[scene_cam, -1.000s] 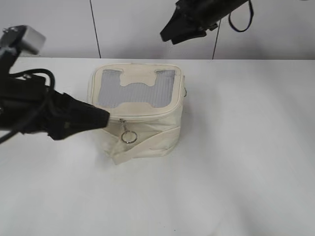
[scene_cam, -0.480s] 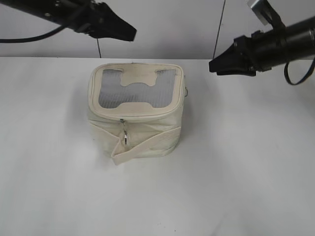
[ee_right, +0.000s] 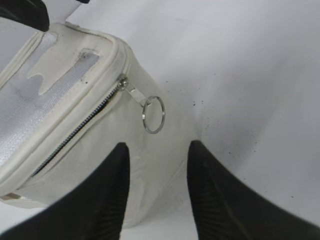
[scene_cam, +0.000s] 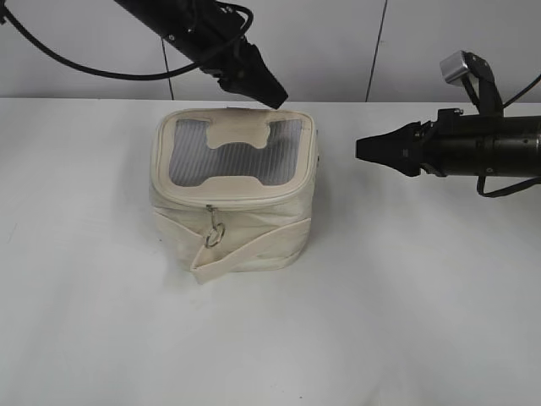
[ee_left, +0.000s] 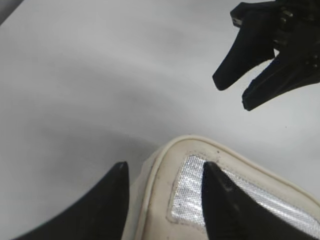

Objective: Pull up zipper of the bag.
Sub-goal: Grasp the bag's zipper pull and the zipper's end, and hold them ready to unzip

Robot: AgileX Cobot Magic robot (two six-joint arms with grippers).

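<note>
On table (scene_cam: 423,296) | one bag (scene_cam: 232,199) | two zipper (ee_right: 75,132) rings | two tools, unclosed

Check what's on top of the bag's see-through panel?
Nothing lies on the grey H-shaped panel of the bag. Left tool hovers above the rear rim. Contents beneath can't be made out.

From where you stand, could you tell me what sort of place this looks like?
Probably a lab or test bench, not a home: a bare white table, plain panelled wall behind, and only the cream bag between the left hand and right hand.
</note>
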